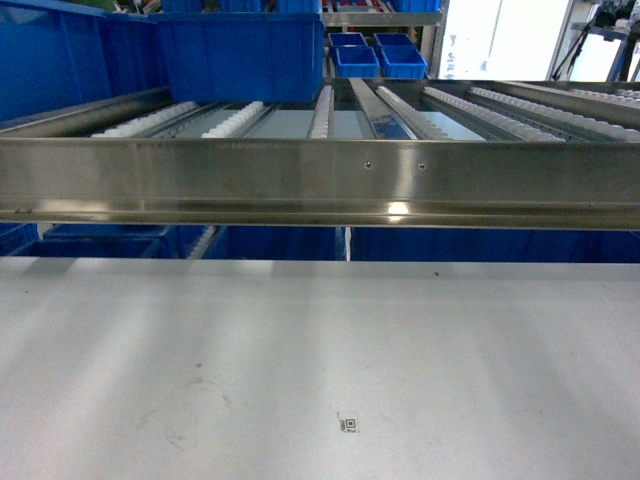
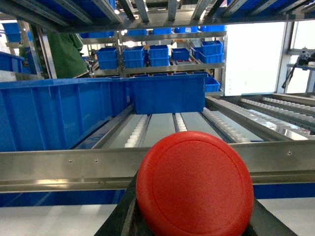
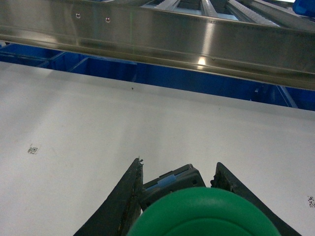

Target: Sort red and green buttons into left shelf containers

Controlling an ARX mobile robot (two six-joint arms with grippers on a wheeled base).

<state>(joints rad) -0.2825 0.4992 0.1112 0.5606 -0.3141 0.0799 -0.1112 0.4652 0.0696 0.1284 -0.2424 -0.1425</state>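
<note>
In the left wrist view a round red button (image 2: 195, 184) fills the lower middle, held between the black fingers (image 2: 125, 216) of my left gripper (image 2: 189, 223), which is shut on it. It faces the steel shelf rail (image 2: 69, 167) and the large blue containers (image 2: 59, 110) on the left of the roller shelf. The right wrist view has a green button (image 3: 202, 214) with a dark base (image 3: 170, 182), and my right gripper (image 3: 178, 196) is shut on it above the white table (image 3: 98, 118). Neither gripper nor button shows in the head view.
A steel shelf rail (image 1: 320, 185) crosses the head view, with roller lanes (image 1: 320, 110) behind it and blue bins (image 1: 240, 55) at the back left. Smaller blue bins (image 1: 378, 55) sit farther back. The white table (image 1: 300, 350) carries a small printed marker (image 1: 348, 424).
</note>
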